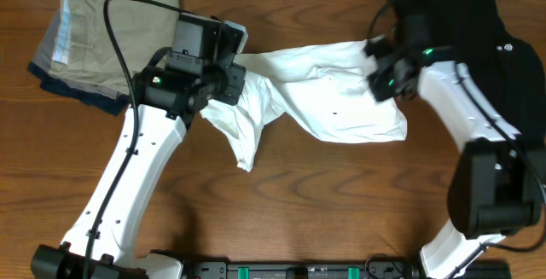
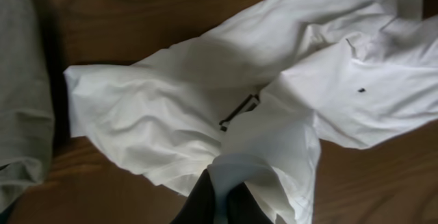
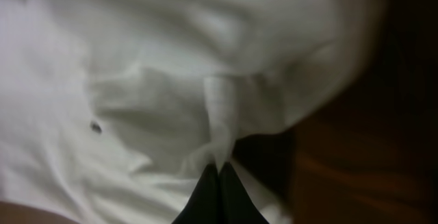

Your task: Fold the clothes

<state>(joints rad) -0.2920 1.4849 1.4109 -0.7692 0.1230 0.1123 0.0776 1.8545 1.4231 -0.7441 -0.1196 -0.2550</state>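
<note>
Our left gripper point(image 2: 222, 198) is pinched tight on a bunched fold of the white T-shirt point(image 1: 337, 91). Our right gripper point(image 3: 219, 175) is likewise closed on a ridge of the same cloth, at its opposite end. From the left grip the shirt runs away toward the right arm, and from the right grip it runs back toward the left. So its long axis lies side to side across the table point(image 1: 299, 219), strung between our two hands. It is rumpled and twisted, with one loose flap drooping toward us below the left grip. Neither arm is nearer, since each holds its own end. We judge the coming move turns on this line: drawing the hands apart along it should spread the shirt flat. The khaki pile point(image 1: 94, 23) sits just behind our left hand and the black garment point(image 1: 461, 14) beside the right, so room to stretch looks limited.
</note>
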